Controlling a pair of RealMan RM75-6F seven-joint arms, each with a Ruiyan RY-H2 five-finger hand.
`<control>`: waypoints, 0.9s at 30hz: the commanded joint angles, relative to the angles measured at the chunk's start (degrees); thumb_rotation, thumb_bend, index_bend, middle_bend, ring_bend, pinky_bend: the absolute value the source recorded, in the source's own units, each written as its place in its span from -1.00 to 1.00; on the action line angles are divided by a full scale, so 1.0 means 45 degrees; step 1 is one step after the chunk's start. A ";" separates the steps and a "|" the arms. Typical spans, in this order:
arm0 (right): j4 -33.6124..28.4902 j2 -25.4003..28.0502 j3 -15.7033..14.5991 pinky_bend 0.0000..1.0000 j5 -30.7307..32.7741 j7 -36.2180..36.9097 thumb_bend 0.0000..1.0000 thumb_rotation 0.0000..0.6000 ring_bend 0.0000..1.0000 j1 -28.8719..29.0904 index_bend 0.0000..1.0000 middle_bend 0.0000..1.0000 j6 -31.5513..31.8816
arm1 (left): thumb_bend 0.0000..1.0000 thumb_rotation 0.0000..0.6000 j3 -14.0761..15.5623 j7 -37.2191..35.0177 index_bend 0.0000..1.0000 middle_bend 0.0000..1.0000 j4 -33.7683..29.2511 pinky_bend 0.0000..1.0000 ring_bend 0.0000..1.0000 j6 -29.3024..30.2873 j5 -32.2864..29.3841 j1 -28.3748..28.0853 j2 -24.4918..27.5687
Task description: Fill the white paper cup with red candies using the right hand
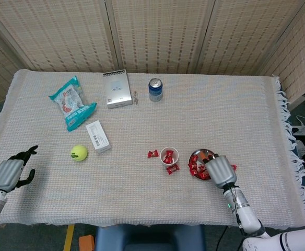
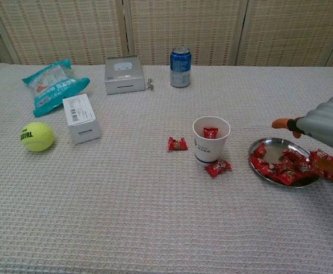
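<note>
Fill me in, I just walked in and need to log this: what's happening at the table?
The robot is loading red candies into a white paper cup. Its right hand is over the metal dish of candies, apparently reaching for another; whether it holds one is unclear. The cup already has candy inside, and two stray candies lie on the cloth beside it. The left hand hangs idle at the table's near left edge.
</note>
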 commanded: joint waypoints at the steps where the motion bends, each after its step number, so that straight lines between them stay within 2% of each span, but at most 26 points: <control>1: 0.0234 -0.0074 0.0088 0.50 0.0266 -0.0026 -0.51 1.00 -0.46 -0.0096 -0.94 -0.51 -0.0145 | 0.06 1.00 0.0003 -0.0012 -0.95 -0.65 0.0016 -0.42 -0.65 -0.0033 -0.0003 -0.0014 -0.0006; 4: 0.0861 -0.0349 0.0177 0.41 0.0373 0.0303 -0.52 1.00 -0.49 -0.0214 -0.96 -0.53 -0.0660 | 0.06 1.00 0.0018 0.0030 -0.95 -0.65 0.0032 -0.42 -0.65 -0.0098 0.0003 -0.0049 -0.0038; 14: 0.2032 -0.1046 0.0316 0.40 0.0132 0.0484 -0.52 1.00 -0.51 -0.0435 -0.92 -0.53 -0.1398 | 0.06 1.00 0.0013 0.0011 -0.94 -0.65 0.0044 -0.42 -0.65 -0.0083 -0.0010 -0.0046 -0.0034; 18: 0.2230 -0.1244 0.0352 0.43 -0.0010 0.0248 -0.52 1.00 -0.48 -0.0495 -0.80 -0.53 -0.1365 | 0.06 1.00 0.0003 -0.0044 -0.94 -0.65 0.0068 -0.42 -0.65 -0.0072 -0.0015 -0.0043 -0.0026; 21: 0.2336 -0.1386 0.0398 0.53 -0.0037 0.0039 -0.52 1.00 -0.39 -0.0558 -0.60 -0.53 -0.1292 | 0.06 1.00 0.0008 -0.0070 -0.94 -0.65 0.0084 -0.42 -0.65 -0.0079 -0.0004 -0.0048 -0.0025; 27: 0.2608 -0.1742 0.0569 0.67 -0.0067 -0.0471 -0.52 1.00 -0.26 -0.0561 -0.39 -0.39 -0.1237 | 0.06 1.00 0.0019 -0.0116 -0.94 -0.65 0.0099 -0.42 -0.65 -0.0113 0.0012 -0.0063 -0.0025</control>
